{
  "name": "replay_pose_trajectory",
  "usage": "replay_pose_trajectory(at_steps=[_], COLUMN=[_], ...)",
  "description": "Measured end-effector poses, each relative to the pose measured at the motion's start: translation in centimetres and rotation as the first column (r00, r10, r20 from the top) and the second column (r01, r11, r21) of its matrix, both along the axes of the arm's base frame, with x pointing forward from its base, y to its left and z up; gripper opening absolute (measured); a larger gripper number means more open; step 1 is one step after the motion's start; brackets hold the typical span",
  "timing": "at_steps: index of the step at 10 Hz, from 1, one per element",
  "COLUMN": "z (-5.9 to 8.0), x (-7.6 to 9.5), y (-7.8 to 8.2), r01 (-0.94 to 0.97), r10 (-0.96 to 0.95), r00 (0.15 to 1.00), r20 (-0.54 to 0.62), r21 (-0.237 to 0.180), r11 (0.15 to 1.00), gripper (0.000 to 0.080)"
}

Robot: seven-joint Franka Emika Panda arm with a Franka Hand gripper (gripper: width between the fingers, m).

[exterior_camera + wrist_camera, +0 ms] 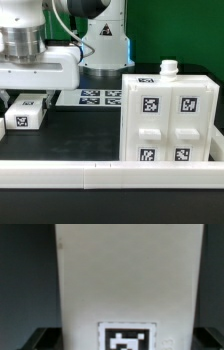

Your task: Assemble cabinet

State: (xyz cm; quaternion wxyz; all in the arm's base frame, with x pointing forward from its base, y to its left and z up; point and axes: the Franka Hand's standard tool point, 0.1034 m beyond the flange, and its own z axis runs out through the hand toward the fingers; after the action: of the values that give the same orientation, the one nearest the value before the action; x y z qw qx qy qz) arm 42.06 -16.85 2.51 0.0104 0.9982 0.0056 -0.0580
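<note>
The cabinet [170, 120], a large white box with tagged square panels and a small knob on top, stands upright at the exterior view's right. My gripper [26, 104] is low at the exterior view's left, its fingers against the two sides of a small white block [24, 117] with two tags, which sits at table level. In the wrist view the white block [125, 280] fills the middle and one tag shows near the gripper [124, 341]. The dark fingers [45, 339] press its two sides.
The marker board [100, 97] lies flat on the black table behind the block. A white rail [110, 175] runs along the front edge. The arm's white base [105, 40] stands at the back.
</note>
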Motion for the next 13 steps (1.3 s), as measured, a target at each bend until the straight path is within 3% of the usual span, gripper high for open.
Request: replay_pose_trajectory(at_steps=[1,2,4,6,7,10,13], z=[1.8,4.7,9.8,11.8,13.7,14.7,14.3], x=[0.4,0.9,3.2,4.4,6.0,11.4,11.3], y=[1.1,2.9,5.7,9.0,12.5,18.3,18.1], r01=[-0.001,0.016,0.063,0.116,0.176,0.256,0.234], r10=[0.001,-0.014,-0.062,-0.116,-0.176,-0.256,-0.234], r00=[1.0,1.0,0.998,0.993,0.984,0.967,0.972], r20=[-0.008,-0.027,-0.014,-0.001,-0.007,-0.003,-0.001], r21=[0.019,0.048,0.066,0.059,0.04,0.009,0.013], r11=[1.0,0.999,0.996,0.991,0.984,0.967,0.972], gripper=[0.0553,0.0553,0.0554,0.0554,0.0554,0.0554,0.0554])
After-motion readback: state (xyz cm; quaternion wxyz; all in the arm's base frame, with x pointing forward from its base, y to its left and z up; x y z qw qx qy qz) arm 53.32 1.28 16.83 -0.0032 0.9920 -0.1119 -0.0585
